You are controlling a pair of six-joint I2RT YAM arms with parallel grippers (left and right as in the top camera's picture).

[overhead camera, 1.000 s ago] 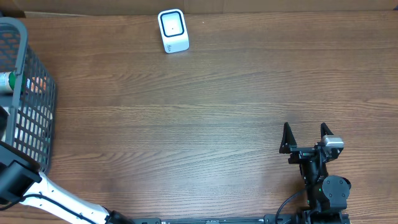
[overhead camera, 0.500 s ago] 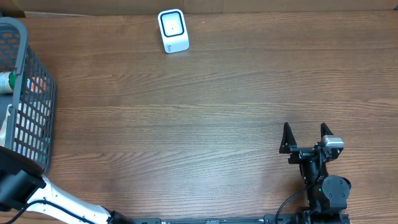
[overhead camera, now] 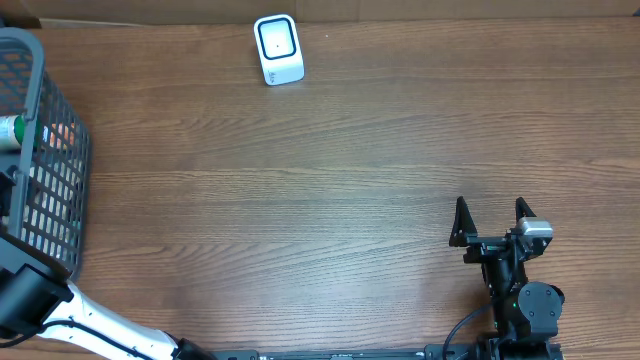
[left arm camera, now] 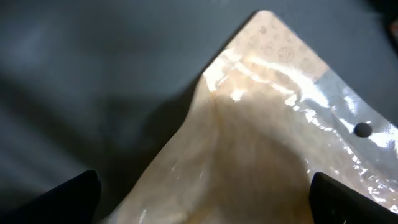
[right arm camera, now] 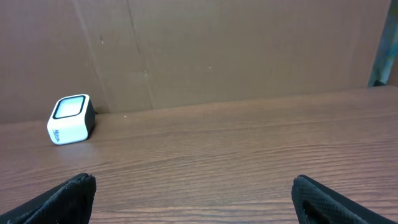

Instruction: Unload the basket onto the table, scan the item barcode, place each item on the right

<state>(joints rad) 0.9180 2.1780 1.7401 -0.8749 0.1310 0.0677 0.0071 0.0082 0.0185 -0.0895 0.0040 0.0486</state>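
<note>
A tan, glossy plastic pouch [left arm camera: 267,124] with a clear top strip and a hang hole fills the left wrist view, lying on a dark surface. My left gripper [left arm camera: 211,196] is open, its two dark fingertips [left arm camera: 81,196] standing wide apart on either side of the pouch without pressing it. No barcode shows on the pouch. The white barcode scanner [overhead camera: 279,49] stands at the table's back, also seen as the scanner [right arm camera: 70,118] in the right wrist view. My right gripper [overhead camera: 490,222] rests open near the front right, with nothing between its fingers.
A grey wire basket [overhead camera: 60,190] stands at the left edge, with a green-and-white tube [overhead camera: 15,130] and other goods inside. My left arm [overhead camera: 40,300] reaches up from the lower left beside it. A cardboard wall [right arm camera: 217,50] backs the table.
My left arm's dark link at the lower left has shifted slightly, and the left jaws have opened. The right arm and the scanner have not moved.
</note>
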